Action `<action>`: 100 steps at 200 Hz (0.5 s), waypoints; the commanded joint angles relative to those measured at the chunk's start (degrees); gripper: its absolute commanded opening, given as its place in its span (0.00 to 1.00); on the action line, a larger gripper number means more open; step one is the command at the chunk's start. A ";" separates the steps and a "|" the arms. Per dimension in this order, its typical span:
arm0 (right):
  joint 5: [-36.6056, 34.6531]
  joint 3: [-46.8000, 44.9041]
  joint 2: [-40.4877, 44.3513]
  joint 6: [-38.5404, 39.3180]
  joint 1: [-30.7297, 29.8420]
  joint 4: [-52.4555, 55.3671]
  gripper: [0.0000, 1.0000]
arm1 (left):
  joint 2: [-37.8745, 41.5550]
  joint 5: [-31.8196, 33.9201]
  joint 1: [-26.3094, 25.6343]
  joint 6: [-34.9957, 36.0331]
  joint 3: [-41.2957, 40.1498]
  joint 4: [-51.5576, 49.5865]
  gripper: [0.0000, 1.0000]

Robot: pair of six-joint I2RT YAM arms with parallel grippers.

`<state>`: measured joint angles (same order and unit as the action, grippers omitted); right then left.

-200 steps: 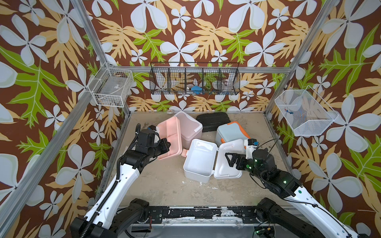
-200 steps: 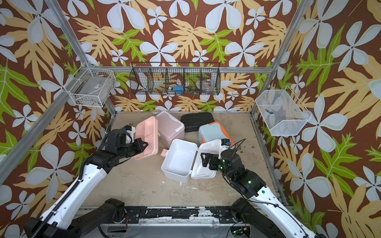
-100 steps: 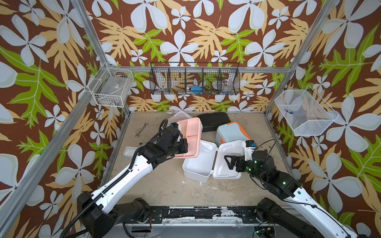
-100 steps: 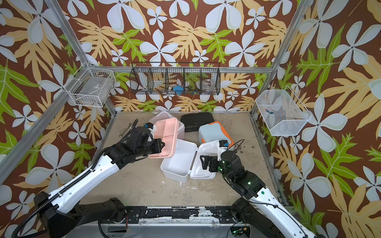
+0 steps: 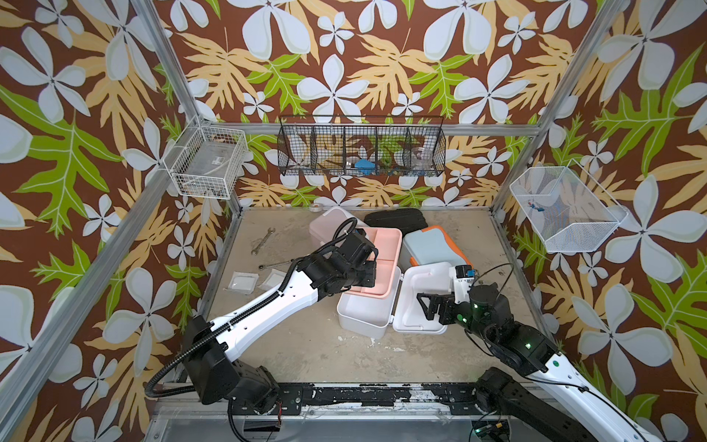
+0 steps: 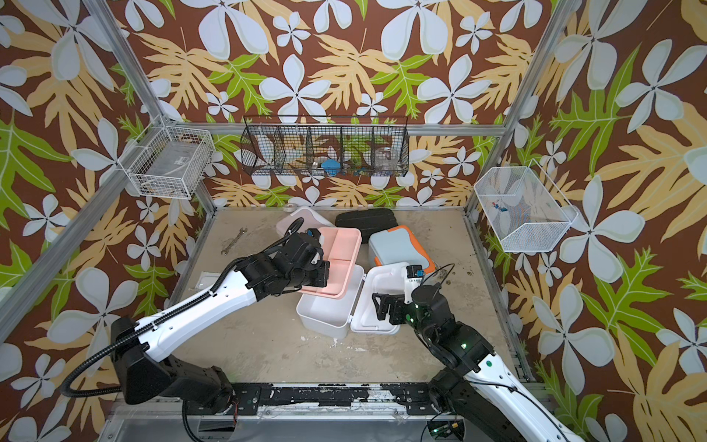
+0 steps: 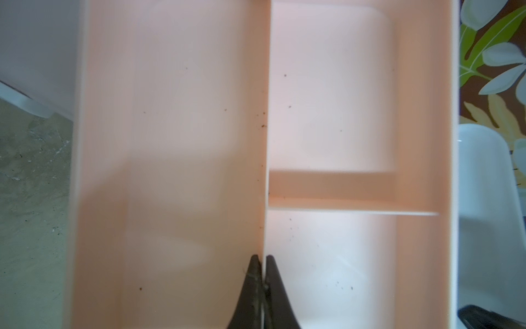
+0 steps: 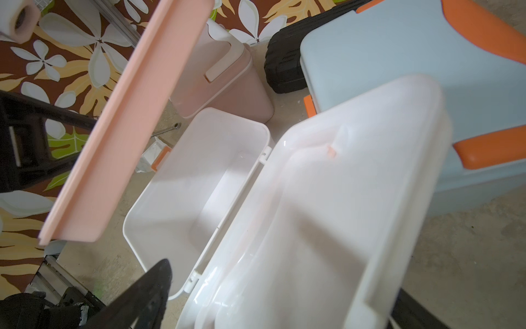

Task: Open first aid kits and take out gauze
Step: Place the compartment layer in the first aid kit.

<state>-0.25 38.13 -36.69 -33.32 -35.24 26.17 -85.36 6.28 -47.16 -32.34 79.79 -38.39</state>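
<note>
The left gripper (image 7: 263, 262) is clamped on the thin divider of a smooth rectangular peach tray (image 5: 384, 248), long axis up-down, above the open white kit (image 5: 363, 312) at frame centre. The right gripper (image 5: 424, 306) is wide apart beside its lid (image 5: 424, 277). Clear gauze packets (image 5: 242, 282) lie left.

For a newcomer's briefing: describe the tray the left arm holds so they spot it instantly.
Find the open white box near the middle of the table. Over its far side the left gripper pinches a peach tray by its central divider. It is the only thing held in the air, and the only one split into three compartments.
</note>
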 commanded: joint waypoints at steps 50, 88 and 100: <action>2.16 -1.94 2.06 0.60 -0.04 -1.72 1.00 | -10.76 10.00 -3.29 4.65 9.87 -10.96 0.00; 1.92 -1.57 2.12 0.58 -0.09 -0.87 1.00 | -13.66 13.47 -4.87 4.50 11.60 -13.72 0.00; 1.99 -1.51 2.32 0.51 -0.09 -0.87 1.00 | -13.86 13.44 -5.20 4.26 11.38 -13.95 0.00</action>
<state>1.52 36.27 -34.65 -32.97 -35.27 26.15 -98.83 16.53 -51.68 -28.23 90.89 -50.00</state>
